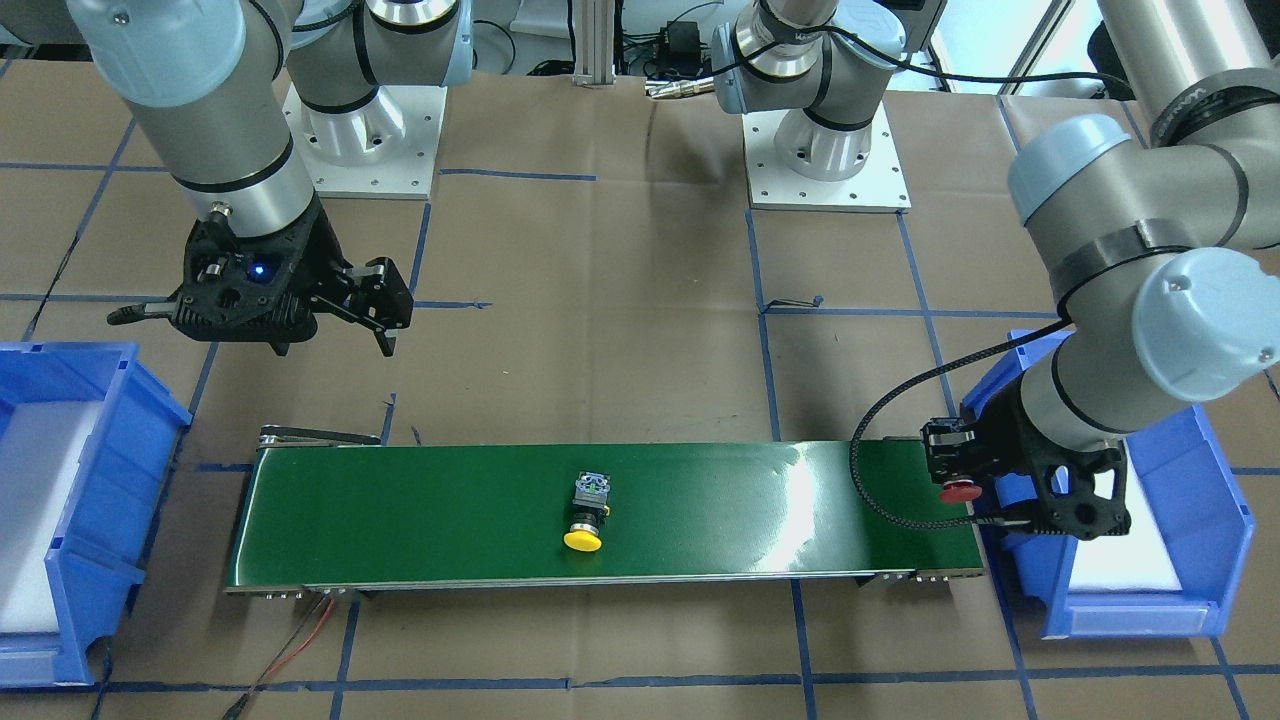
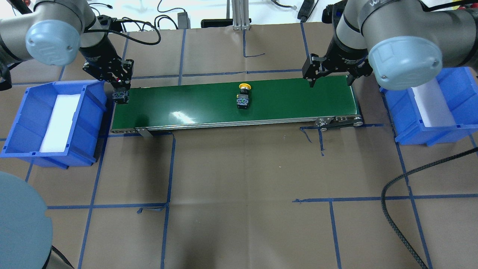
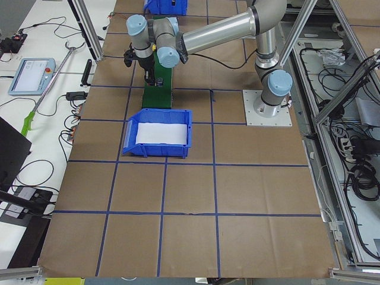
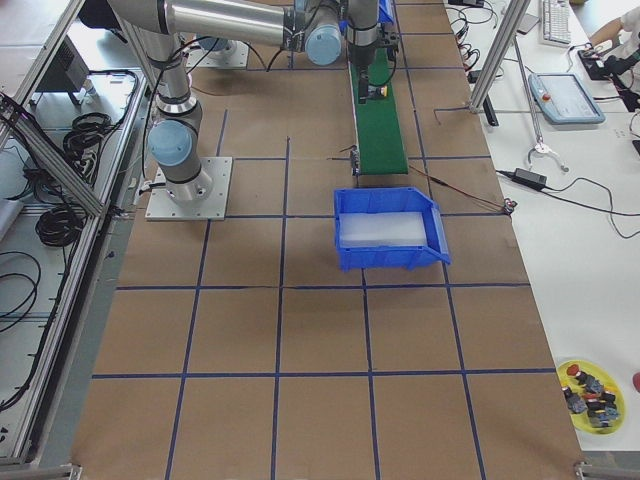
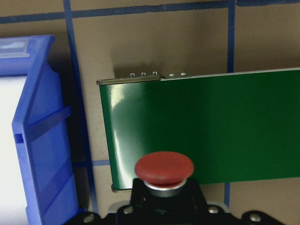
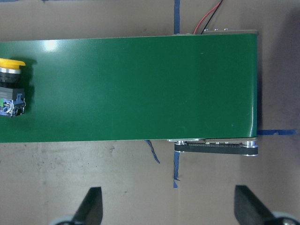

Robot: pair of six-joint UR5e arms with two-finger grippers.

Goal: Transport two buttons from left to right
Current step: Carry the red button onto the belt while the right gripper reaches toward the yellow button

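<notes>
The red-capped button (image 1: 960,491) is held in my left gripper (image 1: 958,478), which is shut on its black body over the left end of the green belt (image 1: 450,510). The left wrist view shows its red cap (image 5: 164,168) above the belt's end. In the overhead view its grey-green block (image 2: 120,96) hangs below the left gripper (image 2: 120,91). The yellow-capped button (image 1: 588,515) lies on its side at mid-belt, also seen overhead (image 2: 243,96) and in the right wrist view (image 6: 10,89). My right gripper (image 2: 330,80) is open and empty, above the belt's right end.
A blue bin with a white liner (image 2: 22,123) stands off the belt's left end, right beside my left gripper. A second blue bin (image 2: 459,97) stands off the right end. Red and black wires (image 1: 300,640) trail from the belt's right end.
</notes>
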